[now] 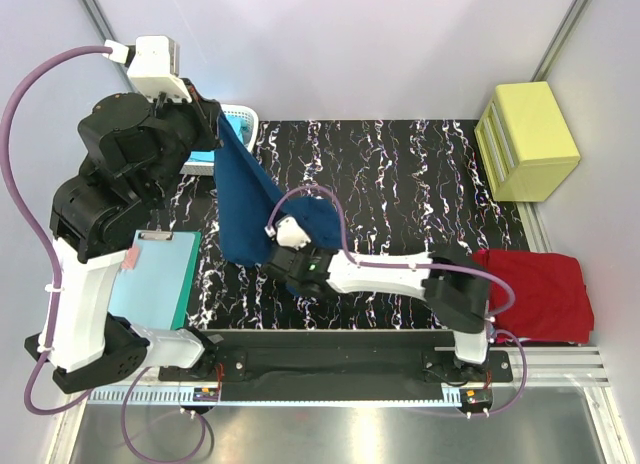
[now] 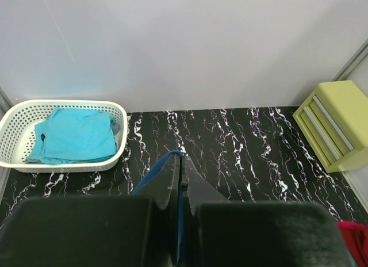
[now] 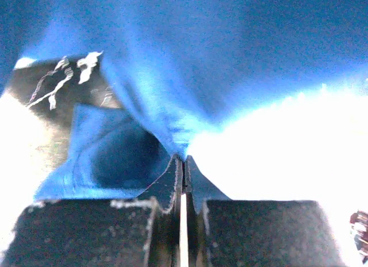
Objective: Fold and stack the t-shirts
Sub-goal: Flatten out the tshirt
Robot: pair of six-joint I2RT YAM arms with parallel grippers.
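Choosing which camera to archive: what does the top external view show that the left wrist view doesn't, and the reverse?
Only top external: the teal clipboard beside the left arm, and the right gripper shut on the navy t-shirt. Only left wrist: the turquoise t-shirt plainly in the white basket, mostly hidden from above, and the left gripper shut on the navy edge. Both: the navy t-shirt, yellow drawer unit, red t-shirt, marbled table.

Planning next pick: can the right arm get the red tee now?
Probably not yet: the right tool is shut on the navy tee, which the left tool also pinches. The red tee lies folded close beside that arm, reachable once it lets go.
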